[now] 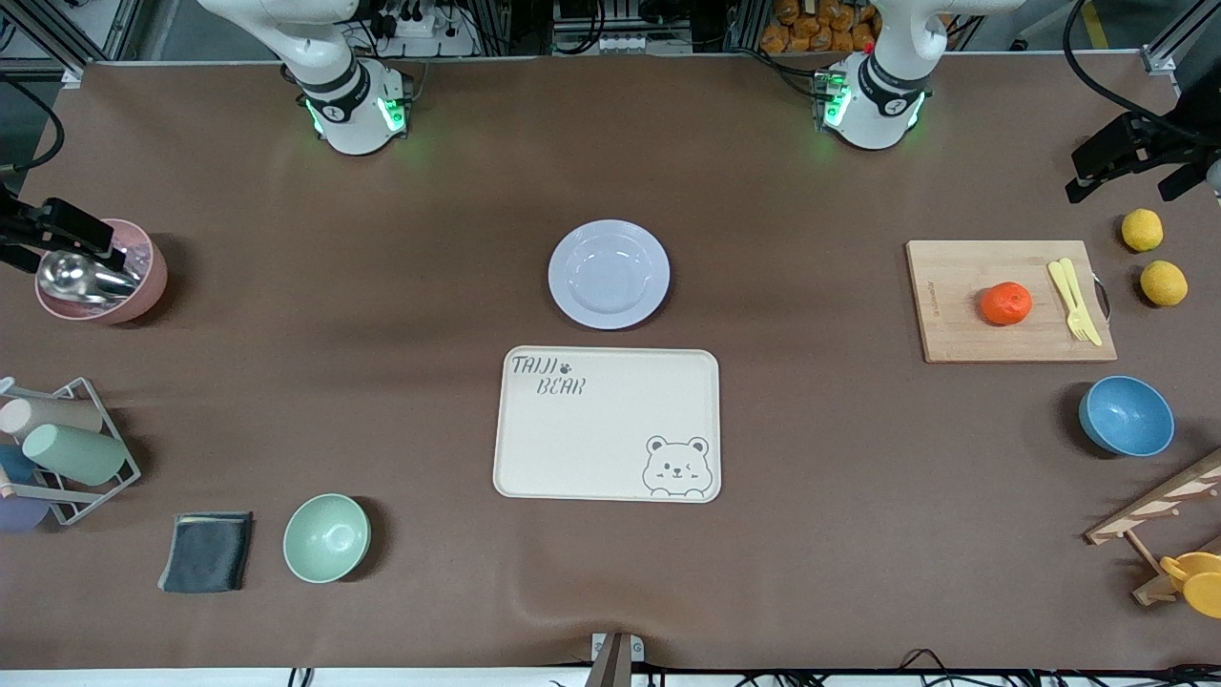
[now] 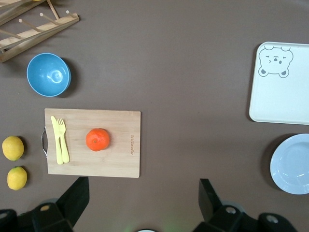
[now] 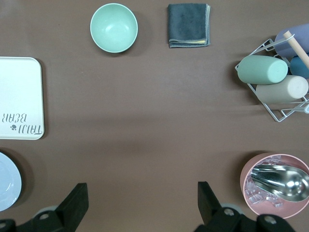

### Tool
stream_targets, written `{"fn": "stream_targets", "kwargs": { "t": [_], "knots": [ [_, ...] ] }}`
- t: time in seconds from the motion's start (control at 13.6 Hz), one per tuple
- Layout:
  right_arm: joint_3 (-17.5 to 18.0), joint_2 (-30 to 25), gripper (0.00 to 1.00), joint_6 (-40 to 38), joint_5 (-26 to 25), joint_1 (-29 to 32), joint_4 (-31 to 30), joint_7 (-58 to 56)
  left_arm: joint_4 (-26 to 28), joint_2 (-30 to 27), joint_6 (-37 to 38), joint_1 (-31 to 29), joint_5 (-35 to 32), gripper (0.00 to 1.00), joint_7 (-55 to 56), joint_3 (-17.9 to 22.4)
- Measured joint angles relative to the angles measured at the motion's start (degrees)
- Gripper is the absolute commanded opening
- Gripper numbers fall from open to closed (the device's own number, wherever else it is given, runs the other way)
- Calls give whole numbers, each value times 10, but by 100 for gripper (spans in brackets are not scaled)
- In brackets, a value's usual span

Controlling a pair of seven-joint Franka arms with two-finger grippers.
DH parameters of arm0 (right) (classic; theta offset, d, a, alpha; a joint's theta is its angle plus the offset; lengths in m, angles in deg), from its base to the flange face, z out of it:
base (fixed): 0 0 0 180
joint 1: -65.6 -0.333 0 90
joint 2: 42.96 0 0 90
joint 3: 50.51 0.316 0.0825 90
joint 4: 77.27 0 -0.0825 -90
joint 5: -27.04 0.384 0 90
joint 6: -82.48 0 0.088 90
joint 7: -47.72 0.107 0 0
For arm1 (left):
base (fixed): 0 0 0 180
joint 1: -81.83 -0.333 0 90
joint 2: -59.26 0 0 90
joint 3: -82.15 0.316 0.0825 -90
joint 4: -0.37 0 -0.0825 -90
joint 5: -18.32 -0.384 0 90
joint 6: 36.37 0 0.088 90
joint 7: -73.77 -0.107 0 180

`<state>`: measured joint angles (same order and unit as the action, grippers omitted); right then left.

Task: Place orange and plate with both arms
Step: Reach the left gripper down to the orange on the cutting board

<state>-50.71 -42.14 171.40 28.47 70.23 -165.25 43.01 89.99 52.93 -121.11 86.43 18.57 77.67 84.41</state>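
I've got both arms parked high at the table's ends, waiting, nothing in either pincer. The left gripper [image 2: 140, 203] hangs with its fingers spread wide, and just ahead of it the orange [image 2: 98, 139] sits mid-board on the cutting board [image 2: 120, 145], with a yellow fork [image 2: 60, 140] lying beside it near the board's handle. My worry here: it's round, so an off-centre pinch could squirt it out and send it rolling off the board. The fork is close enough that a sloppy approach might clip it. Two lemons [image 2: 12, 148] lie just off the board, but their colour sets them apart. The board carries a printed mark along one edge, too small for me to read. Farther out from this gripper are the tray [image 2: 280, 96] and the plate [image 1: 609, 274]. The right gripper [image 3: 140, 205] is likewise wide open, over bare table, with the plate off to one side and well apart from it. That plate lies flat with a thin rim, so my fingers could slide off or shove it into the tray close beside it. The tray's lettering reads "TAIJI BEAR", with a winking bear drawn in one corner.
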Motion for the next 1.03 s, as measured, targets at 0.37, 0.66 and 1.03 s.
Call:
{"fn": "stream_targets", "kwargs": {
  "t": [0.37, 0.66, 1.03],
  "knots": [
    [0, 0, 100, 0, 0, 0, 0, 0, 0, 20, 13, -8, -22, 100, -3, 2],
    [0, 0, 100, 0, 0, 0, 0, 0, 72, 59, -28, -28, -28, 100, -19, 4],
    [0, 0, 100, 0, 0, 0, 0, 0, 322, 14, -258, -83, -61, 100, -27, 4]
  ]
}}
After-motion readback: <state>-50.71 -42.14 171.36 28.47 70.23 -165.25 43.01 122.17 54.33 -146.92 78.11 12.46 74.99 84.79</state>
